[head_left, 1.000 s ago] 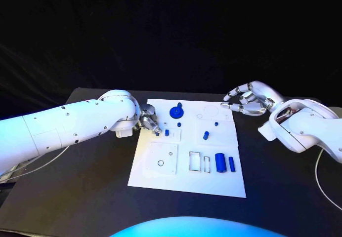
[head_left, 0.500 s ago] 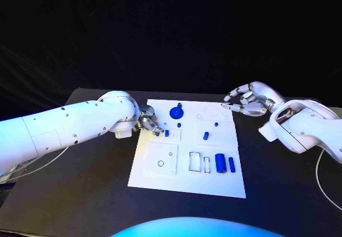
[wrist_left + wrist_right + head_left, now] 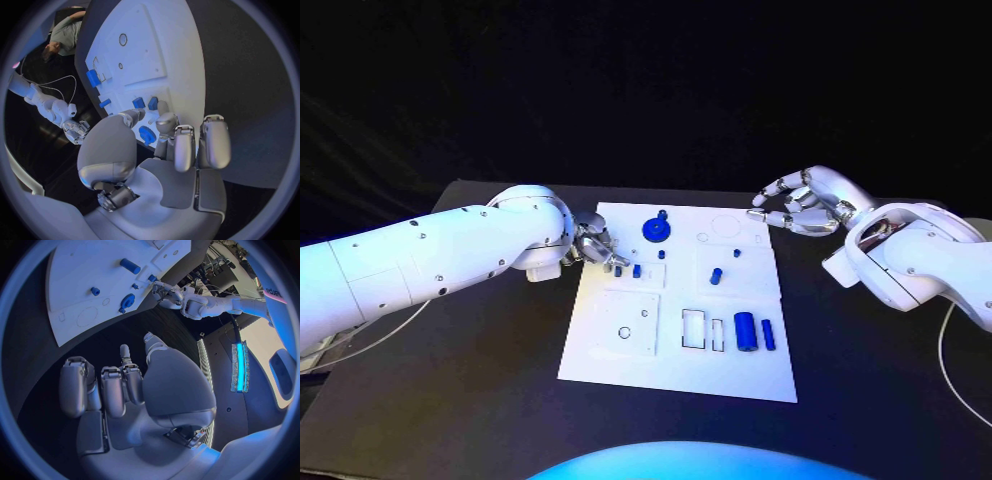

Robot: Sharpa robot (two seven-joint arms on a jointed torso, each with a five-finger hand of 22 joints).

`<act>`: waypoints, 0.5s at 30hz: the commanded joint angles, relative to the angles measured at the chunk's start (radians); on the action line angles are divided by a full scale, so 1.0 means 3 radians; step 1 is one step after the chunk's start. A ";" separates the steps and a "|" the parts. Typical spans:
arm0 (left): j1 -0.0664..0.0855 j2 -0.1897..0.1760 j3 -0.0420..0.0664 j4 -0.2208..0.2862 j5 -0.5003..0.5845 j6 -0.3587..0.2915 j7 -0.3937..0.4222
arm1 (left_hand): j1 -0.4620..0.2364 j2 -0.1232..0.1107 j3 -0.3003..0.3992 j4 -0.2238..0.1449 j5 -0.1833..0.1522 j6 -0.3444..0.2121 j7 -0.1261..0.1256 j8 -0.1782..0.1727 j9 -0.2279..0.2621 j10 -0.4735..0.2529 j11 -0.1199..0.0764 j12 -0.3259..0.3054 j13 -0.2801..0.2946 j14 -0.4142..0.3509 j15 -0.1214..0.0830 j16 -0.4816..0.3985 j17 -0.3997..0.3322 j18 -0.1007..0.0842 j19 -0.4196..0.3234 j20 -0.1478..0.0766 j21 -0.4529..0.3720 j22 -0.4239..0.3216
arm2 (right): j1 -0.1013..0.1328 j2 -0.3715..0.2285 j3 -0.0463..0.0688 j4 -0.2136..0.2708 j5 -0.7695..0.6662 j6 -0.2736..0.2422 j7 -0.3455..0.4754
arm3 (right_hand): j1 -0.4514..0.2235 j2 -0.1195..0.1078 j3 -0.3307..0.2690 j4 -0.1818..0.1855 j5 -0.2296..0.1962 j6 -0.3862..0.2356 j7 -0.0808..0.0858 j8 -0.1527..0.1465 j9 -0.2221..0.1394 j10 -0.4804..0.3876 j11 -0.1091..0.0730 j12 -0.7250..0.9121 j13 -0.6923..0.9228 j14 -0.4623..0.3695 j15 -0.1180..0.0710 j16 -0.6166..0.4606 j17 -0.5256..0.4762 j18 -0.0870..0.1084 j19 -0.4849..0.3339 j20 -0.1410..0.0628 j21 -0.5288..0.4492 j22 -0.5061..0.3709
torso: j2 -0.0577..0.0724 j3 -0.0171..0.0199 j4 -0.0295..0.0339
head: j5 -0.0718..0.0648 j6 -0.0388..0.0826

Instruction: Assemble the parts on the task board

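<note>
Holding nothing in the silver left hand (image 3: 600, 248) over the white rectangular task board (image 3: 678, 375), right hand (image 3: 798, 208) hovering loosely curled, holding nothing.

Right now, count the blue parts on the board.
8: round knob far end, five small pegs mid-board, two long pieces near end; left hand may hide more.

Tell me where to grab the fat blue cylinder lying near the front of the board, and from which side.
Grip the fat blue cylinder across its round middle, coming from above. It lies flat on the task board, with a thinner blue pin close alongside, so fingers should probably straddle its width carefully.
</note>
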 commanded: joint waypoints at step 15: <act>0.0006 0.0026 0.0048 0.0124 0.0142 -0.1217 0.1202 | 0.1174 -0.0008 0.0083 -0.0135 0.0033 -0.0846 0.0418 -0.0276 -0.0207 -0.1451 0.0378 -0.1239 -0.1329 -0.0480 0.0318 -0.1089 -0.0817 0.0357 -0.1123 0.0253 -0.1712 -0.2265 | -0.0004 -0.0005 0.0000 -0.0004 -0.0015 -0.0012 0.0045 | -0.0028 0.0018 -0.0029 0.0000 0.0020 -0.0016 -0.0019 0.0023 0.0004 -0.0017 -0.0009 -0.0013 0.0414 0.0242 -0.0014 -0.0018 0.0364 0.0049 -0.0020 -0.0012 -0.0016 0.0245 | -0.0002 0.0003 0.0006 | -0.0055 0.0049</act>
